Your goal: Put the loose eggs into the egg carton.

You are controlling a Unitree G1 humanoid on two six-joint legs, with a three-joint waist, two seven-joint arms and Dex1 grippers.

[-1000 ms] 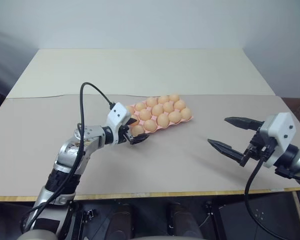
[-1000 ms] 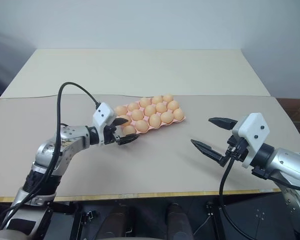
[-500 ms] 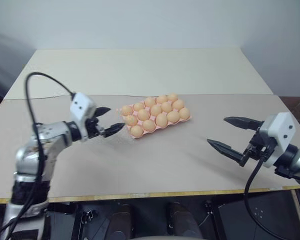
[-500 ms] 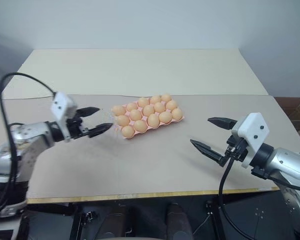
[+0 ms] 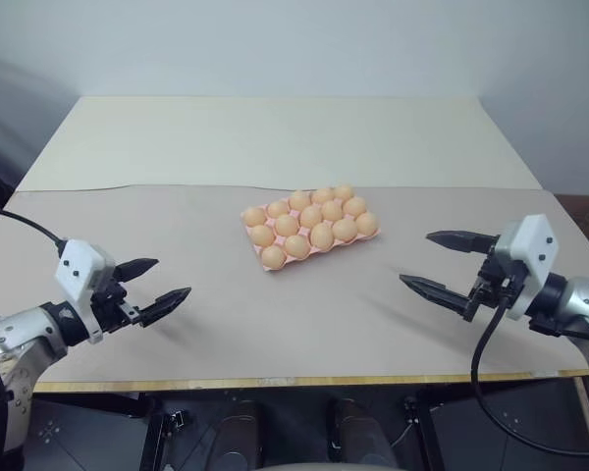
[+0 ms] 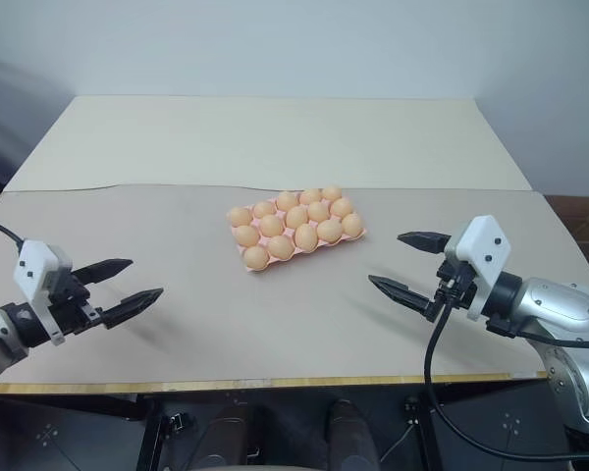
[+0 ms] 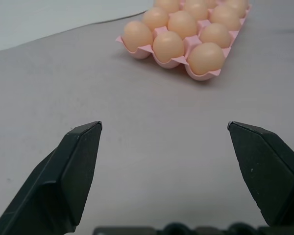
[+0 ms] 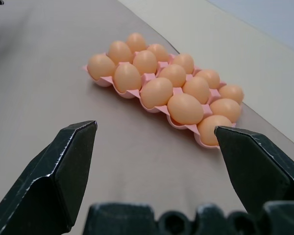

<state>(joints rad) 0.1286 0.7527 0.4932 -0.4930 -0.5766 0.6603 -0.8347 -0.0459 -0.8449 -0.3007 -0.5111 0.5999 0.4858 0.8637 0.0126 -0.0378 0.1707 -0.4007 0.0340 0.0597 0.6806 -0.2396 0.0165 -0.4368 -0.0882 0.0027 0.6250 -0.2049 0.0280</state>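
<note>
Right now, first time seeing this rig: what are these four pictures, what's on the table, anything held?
It's a humanoid robot with two arms. Two pictures come from its head camera, looking down over the table. The other two come from cameras on each wrist, looking out between the black fingers. The left gripper and right gripper are both open and hold nothing. On the table sits a pink egg carton with every cup filled by eggs. No egg lies loose.

Left hand [image 5: 149,282] and right hand [image 5: 442,265]: both held low at either side, fingers spread wide and empty, each pointing inward and slightly downward; arms bent at the elbows.
</note>
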